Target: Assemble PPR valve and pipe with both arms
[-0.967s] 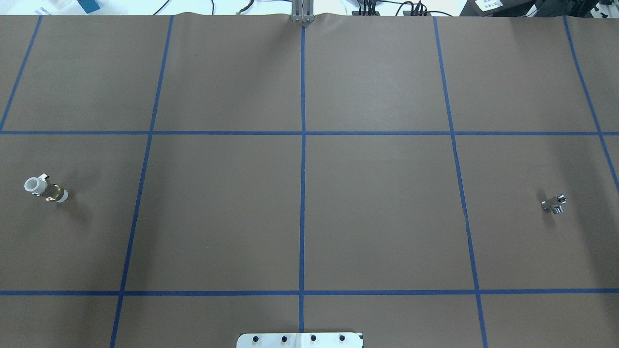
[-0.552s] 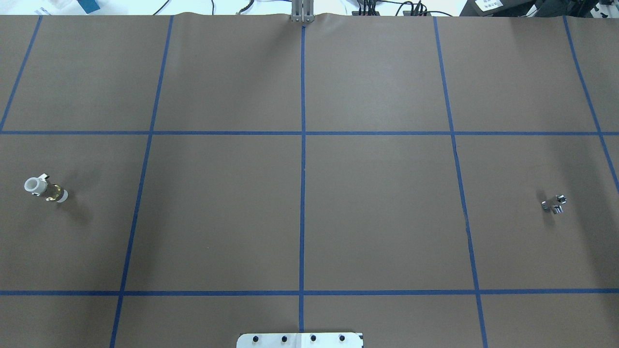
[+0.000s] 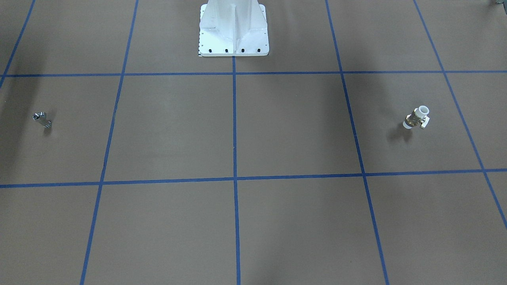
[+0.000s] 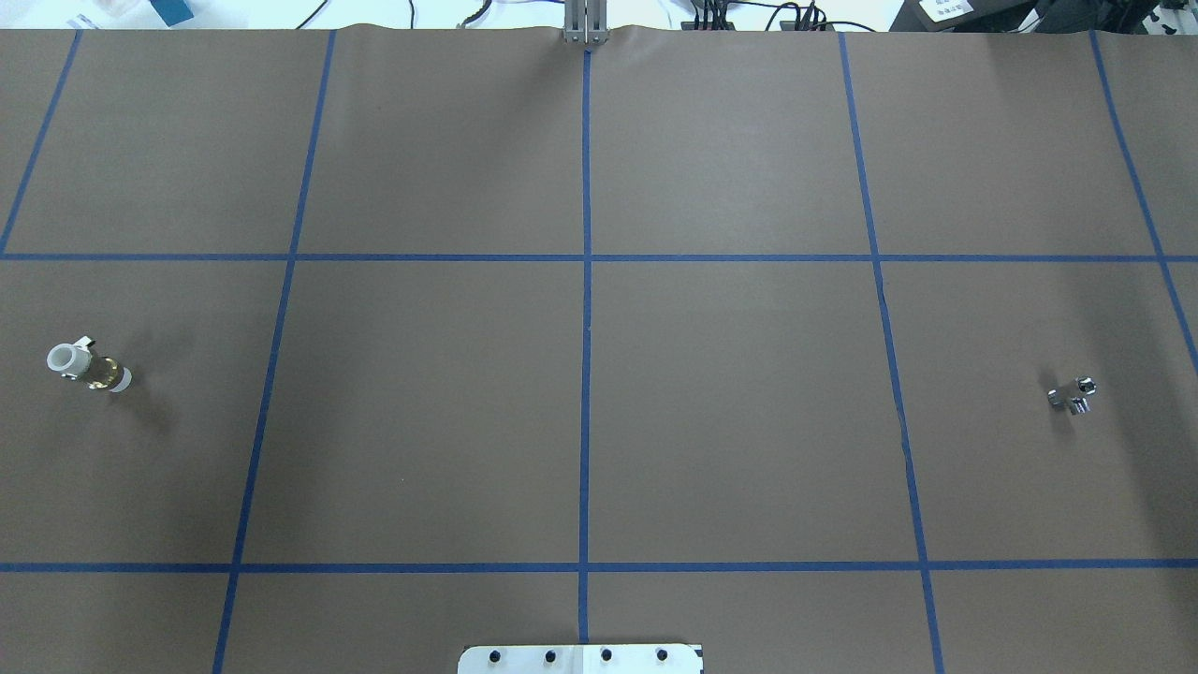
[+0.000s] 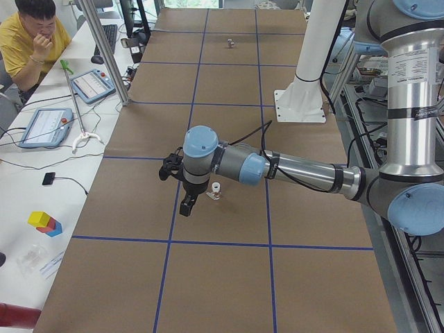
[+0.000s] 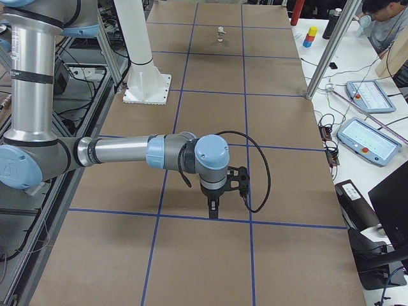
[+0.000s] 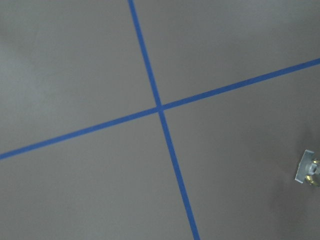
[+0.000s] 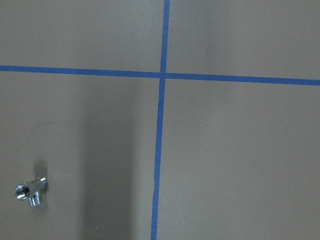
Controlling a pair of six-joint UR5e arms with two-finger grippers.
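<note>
At the table's left end, nearest the side camera, the robot's left arm [image 5: 298, 170] reaches out across the brown table [image 5: 222, 277]. The left gripper [image 5: 188, 204] hangs below its wrist with the fingers pointing down. From this angle alone, how wide those fingers stand cannot be told. Just beside the gripper in that view stands the PPR valve [image 5: 216, 191], upright on the paper with its white mouth upward, the brass band round its middle and the small handle jutting sideways [image 4: 89, 367] [image 3: 416, 118]. The left wrist camera catches it only at its right edge [image 7: 310, 169], past a crossing of the blue tape [image 7: 160, 107] that divides the surface into squares. Nothing is touching the valve in the overhead view.

Farther along, the white pedestal [image 5: 305, 76] rises from its bolted plate on the robot's side of the table [image 3: 233, 27]. An operator [image 5: 31, 41] in a yellow shirt sits at the bench across from it.

At the far end lies the pipe [image 5: 231, 44] [image 3: 42, 118], a small shiny metal piece resting alone in its own taped square, well apart from the valve [image 4: 1072, 394]. The right wrist camera sees it low on its left side, one open end facing the lens [image 8: 31, 190]. The right arm [image 6: 121, 153] stretches over that end with the right gripper [image 6: 213, 208] pointed down. Its opening likewise cannot be judged from the side view, the only one that shows it.
</note>
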